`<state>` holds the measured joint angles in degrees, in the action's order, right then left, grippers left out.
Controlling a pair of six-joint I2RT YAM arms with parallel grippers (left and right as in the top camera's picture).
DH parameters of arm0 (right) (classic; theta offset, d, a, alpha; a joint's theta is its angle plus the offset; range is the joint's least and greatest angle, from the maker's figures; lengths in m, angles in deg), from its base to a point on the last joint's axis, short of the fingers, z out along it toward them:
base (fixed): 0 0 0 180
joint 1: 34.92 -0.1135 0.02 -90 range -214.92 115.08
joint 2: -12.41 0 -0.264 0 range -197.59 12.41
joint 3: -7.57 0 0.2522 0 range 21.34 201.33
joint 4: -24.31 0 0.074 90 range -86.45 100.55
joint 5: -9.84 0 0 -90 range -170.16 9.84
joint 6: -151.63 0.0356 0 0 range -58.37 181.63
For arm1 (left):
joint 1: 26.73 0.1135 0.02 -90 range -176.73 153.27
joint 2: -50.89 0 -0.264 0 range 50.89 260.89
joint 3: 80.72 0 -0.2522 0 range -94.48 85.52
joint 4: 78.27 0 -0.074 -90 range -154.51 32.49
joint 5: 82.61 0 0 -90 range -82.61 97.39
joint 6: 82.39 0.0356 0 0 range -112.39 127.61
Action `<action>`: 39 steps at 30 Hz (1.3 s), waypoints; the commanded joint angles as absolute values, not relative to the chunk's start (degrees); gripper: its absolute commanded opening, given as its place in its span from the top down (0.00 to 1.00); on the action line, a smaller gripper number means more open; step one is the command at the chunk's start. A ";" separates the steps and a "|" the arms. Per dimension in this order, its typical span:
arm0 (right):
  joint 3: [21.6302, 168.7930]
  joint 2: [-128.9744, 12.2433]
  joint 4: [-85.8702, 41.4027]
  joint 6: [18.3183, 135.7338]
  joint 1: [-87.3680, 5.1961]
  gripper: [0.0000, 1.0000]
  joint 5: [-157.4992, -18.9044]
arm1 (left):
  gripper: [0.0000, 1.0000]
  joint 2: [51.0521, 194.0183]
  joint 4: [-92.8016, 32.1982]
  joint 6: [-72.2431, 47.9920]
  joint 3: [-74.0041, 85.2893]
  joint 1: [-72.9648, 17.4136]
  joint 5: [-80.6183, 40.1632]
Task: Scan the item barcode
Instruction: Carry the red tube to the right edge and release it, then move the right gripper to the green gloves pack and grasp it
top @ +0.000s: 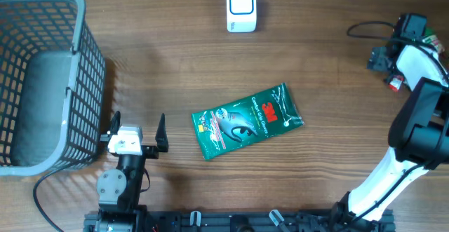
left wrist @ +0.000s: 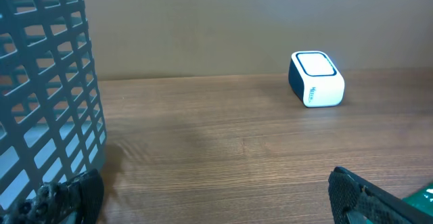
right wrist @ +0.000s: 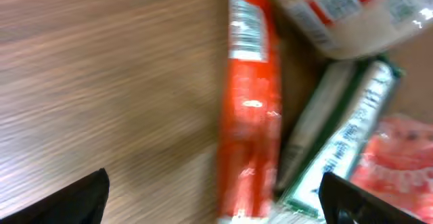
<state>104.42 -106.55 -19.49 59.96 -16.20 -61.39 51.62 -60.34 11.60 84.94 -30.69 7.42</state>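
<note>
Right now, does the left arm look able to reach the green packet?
Probably yes. The left gripper stands open beside the packet, with only bare table between them. The basket sits on the gripper's other side, out of the way.

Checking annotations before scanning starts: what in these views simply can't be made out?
- Green 3M packet: no barcode visible overhead; the left wrist view cuts it off at the right edge.
- Orange packet and neighbours, right wrist view: blur makes the labels unreadable.
- White scanner: its cable runs off the overhead's top edge.
</note>
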 commanded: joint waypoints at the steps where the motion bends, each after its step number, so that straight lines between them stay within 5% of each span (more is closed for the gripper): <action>1: 111.62 -96.47 -24.71 63.26 -20.44 0.00 -75.08 | 0.00 51.16 -60.21 11.27 85.20 -30.45 6.55; 9: 112.84 -78.07 -45.11 88.79 -26.04 0.00 -87.64 | 0.00 51.16 -60.21 11.27 85.20 -30.45 6.55; 15: 111.90 -75.36 -58.05 96.30 -31.70 0.00 -102.94 | 0.00 51.16 -60.21 11.27 85.20 -30.45 6.55; 20: 103.81 -77.35 -49.98 101.70 -42.01 0.00 -106.88 | 0.00 51.16 -60.21 11.27 85.20 -30.45 6.55; 27: 98.83 -87.49 -45.39 134.40 -56.18 0.00 -101.94 | 0.00 51.16 -60.21 11.27 85.20 -30.45 6.55; 39: 98.85 -106.99 -36.58 143.32 -61.12 0.04 -97.96 | 0.00 51.16 -60.21 11.27 85.20 -30.45 6.55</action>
